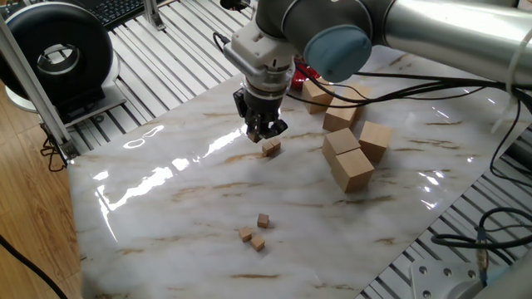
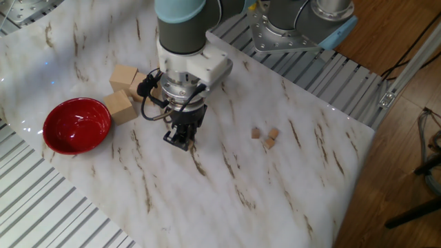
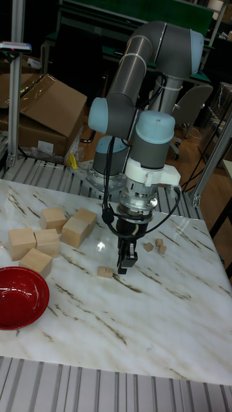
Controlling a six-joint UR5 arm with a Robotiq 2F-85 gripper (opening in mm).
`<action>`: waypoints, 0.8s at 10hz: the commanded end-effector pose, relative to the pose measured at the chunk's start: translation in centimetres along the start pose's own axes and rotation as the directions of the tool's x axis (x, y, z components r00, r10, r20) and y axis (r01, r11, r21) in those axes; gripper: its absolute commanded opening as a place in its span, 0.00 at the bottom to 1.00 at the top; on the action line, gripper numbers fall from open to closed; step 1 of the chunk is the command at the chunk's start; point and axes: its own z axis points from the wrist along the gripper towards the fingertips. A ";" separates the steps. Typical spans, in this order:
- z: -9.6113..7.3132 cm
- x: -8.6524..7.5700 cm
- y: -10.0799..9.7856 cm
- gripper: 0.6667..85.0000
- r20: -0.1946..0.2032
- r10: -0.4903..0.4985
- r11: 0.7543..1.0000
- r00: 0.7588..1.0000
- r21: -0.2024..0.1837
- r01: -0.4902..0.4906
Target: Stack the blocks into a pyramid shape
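Two tiny tan cubes lie side by side on the marble table, also seen in the tall fixed view as the lone pair [image 3: 105,272]. My gripper [image 1: 264,133] hangs just above and beside them, its fingers slightly apart and holding a tiny cube. In the other fixed view the gripper [image 2: 180,140] hides this pair. In the tall view the gripper [image 3: 125,264] stands just right of them. Three more tiny cubes [image 1: 263,220] [image 1: 246,235] [image 1: 258,243] lie close together near the front, each flat on the table. The same cluster [image 2: 267,136] [image 3: 156,246] appears in the other views.
Several large pale wooden blocks [image 1: 349,162] [image 3: 38,241] sit in a group right of the gripper. A red bowl [image 2: 77,125] [image 3: 19,297] stands at the table's edge near them. Cables [image 1: 432,83] run over the far side. The marble sheet [image 1: 166,216] ends on metal slats.
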 end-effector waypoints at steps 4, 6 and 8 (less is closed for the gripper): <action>1.0 -0.1 -0.3 0.11 0.016 0.047 0.999 0.999 0.003 -0.047; 1.1 -0.3 -0.4 0.11 0.024 0.070 0.998 0.997 0.002 -0.070; 1.5 -0.3 -0.5 0.11 0.027 0.082 0.997 0.996 0.005 -0.082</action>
